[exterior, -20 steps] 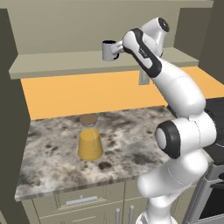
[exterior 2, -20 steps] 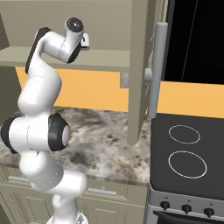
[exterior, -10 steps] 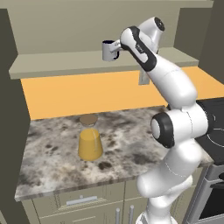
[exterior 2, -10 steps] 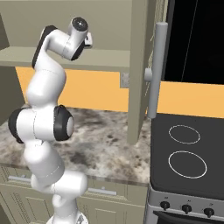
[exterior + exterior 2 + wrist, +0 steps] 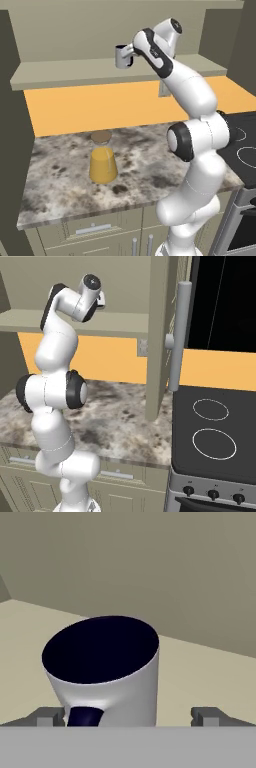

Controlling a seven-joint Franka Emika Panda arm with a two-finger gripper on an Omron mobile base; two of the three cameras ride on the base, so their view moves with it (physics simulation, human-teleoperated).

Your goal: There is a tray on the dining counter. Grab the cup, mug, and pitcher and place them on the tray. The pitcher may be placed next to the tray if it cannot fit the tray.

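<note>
The light grey mug [image 5: 121, 56] with its dark inside stands on the beige wall shelf [image 5: 65, 75]. In the hand view the mug [image 5: 107, 667] sits close, between the two fingertips [image 5: 47, 716], with its dark handle turned toward the hand. My gripper [image 5: 130, 52] is open at the mug's right side, at shelf height, and holds nothing. The pitcher [image 5: 103, 159], a clear carafe of orange liquid with a brown lid, stands upright on the marble counter [image 5: 60, 175] below. The tray, the cup and the dining counter are out of view.
An orange wall band [image 5: 90, 107] runs between shelf and counter. A tall cabinet panel [image 5: 160, 331] with a long grey handle [image 5: 177, 336] rises to the right of the arm. A black stove top [image 5: 215, 426] lies beyond it. Drawers sit under the counter.
The arm's elbow and lower links have swung, and the hand has edged slightly closer to the mug. The gripper stays open; the mug has moved slightly back and left, the pitcher has not moved.
</note>
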